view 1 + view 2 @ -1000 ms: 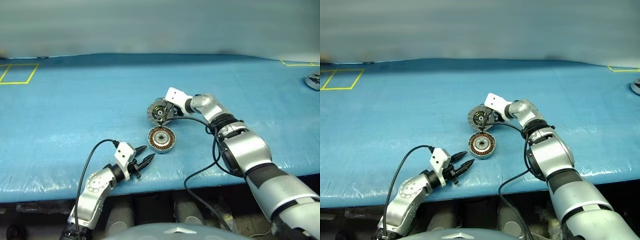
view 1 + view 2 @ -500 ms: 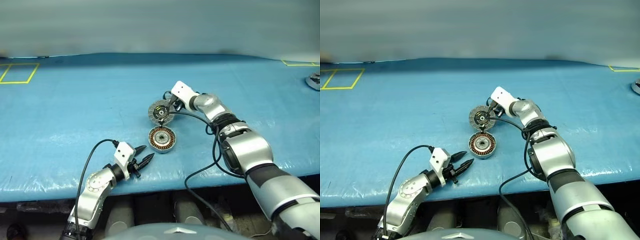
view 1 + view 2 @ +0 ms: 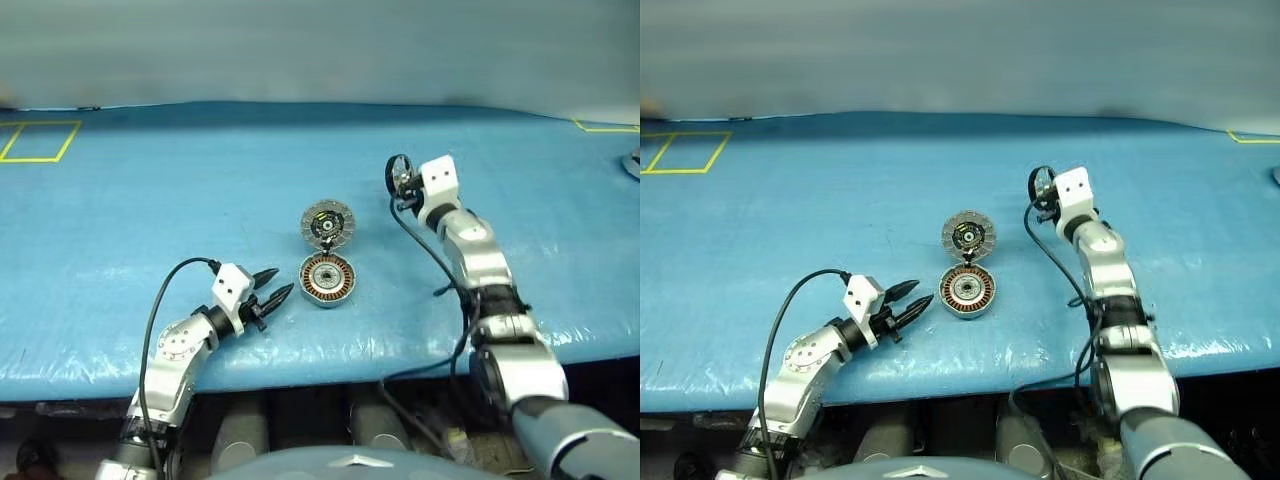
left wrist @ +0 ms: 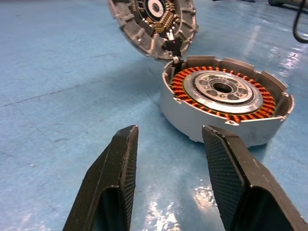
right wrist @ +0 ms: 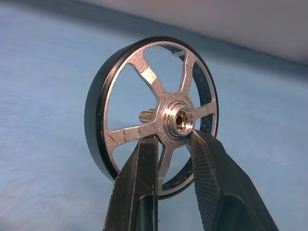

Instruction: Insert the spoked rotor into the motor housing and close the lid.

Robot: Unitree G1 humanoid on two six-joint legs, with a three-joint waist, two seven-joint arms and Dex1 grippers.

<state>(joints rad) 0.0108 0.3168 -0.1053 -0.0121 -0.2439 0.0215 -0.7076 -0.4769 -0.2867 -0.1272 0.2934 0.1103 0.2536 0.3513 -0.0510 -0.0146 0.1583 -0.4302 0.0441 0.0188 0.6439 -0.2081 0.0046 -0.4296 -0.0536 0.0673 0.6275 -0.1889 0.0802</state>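
Observation:
The motor housing [image 3: 326, 279] lies on the blue table with its copper windings up. Its lid [image 3: 328, 223] stands open and tilted just behind it, dark inner face showing. My right gripper [image 5: 172, 139] is shut on the spoked rotor [image 5: 139, 67], pinching a spoke beside the hub; the rotor [image 3: 398, 175] hangs upright above the table, to the right of the lid and beyond it. My left gripper [image 4: 168, 132] is open and empty, low over the table, pointing at the housing [image 4: 226, 103] from its near left, a short gap away.
The blue table cover [image 3: 150, 200] has yellow tape rectangles at the far left [image 3: 38, 143] and far right [image 3: 605, 126]. A grey metal part [image 3: 631, 160] sits at the right edge. The table's front edge runs just under my left arm.
My right gripper has swung right and up, away from the lid, its wrist rolled, carrying the rotor. My left gripper has edged forward and to the left.

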